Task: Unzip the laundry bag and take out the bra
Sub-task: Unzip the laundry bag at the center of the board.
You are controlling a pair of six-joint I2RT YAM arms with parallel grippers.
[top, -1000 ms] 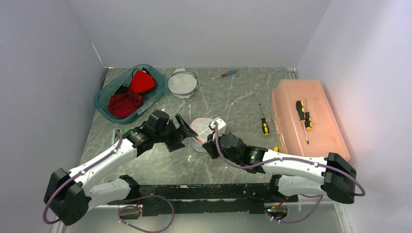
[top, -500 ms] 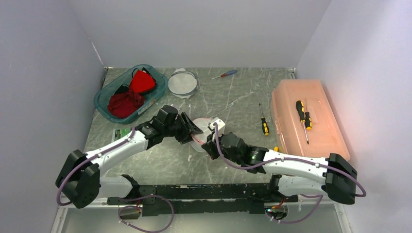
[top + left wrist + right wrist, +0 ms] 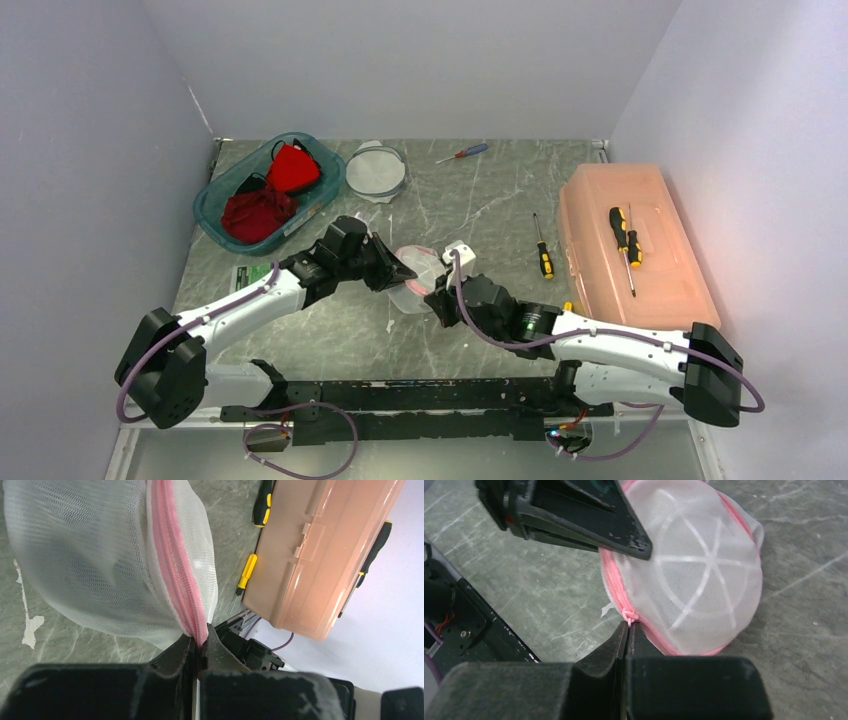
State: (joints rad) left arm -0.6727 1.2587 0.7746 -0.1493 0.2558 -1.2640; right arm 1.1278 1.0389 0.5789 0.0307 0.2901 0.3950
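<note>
The laundry bag (image 3: pixel 420 270) is a white mesh dome with a pink zipper (image 3: pixel 175 570) and lies mid-table. My left gripper (image 3: pixel 405 272) is shut on the zipper seam at the bag's left edge; pink tape is pinched between its fingertips (image 3: pixel 200 642). My right gripper (image 3: pixel 437 297) sits at the bag's near edge, shut on the pink zipper pull (image 3: pixel 628 615). The right wrist view shows the bag (image 3: pixel 694 580) beyond its closed tips (image 3: pixel 628 628), with the left fingers (image 3: pixel 589 525) pressed against its far-left side. The bra is hidden; nothing shows through the mesh.
A teal bin (image 3: pixel 215 205) at the back left holds red garments (image 3: pixel 262 210). Another round mesh bag (image 3: pixel 376 170) lies behind. An orange toolbox (image 3: pixel 630 265) on the right carries a screwdriver (image 3: pixel 620 232). Loose screwdrivers (image 3: pixel 542 250) (image 3: pixel 462 153) lie on the table.
My left gripper reached right to the bag and shut on its zipper seam. My right arm shifted slightly right, staying shut on the pull.
</note>
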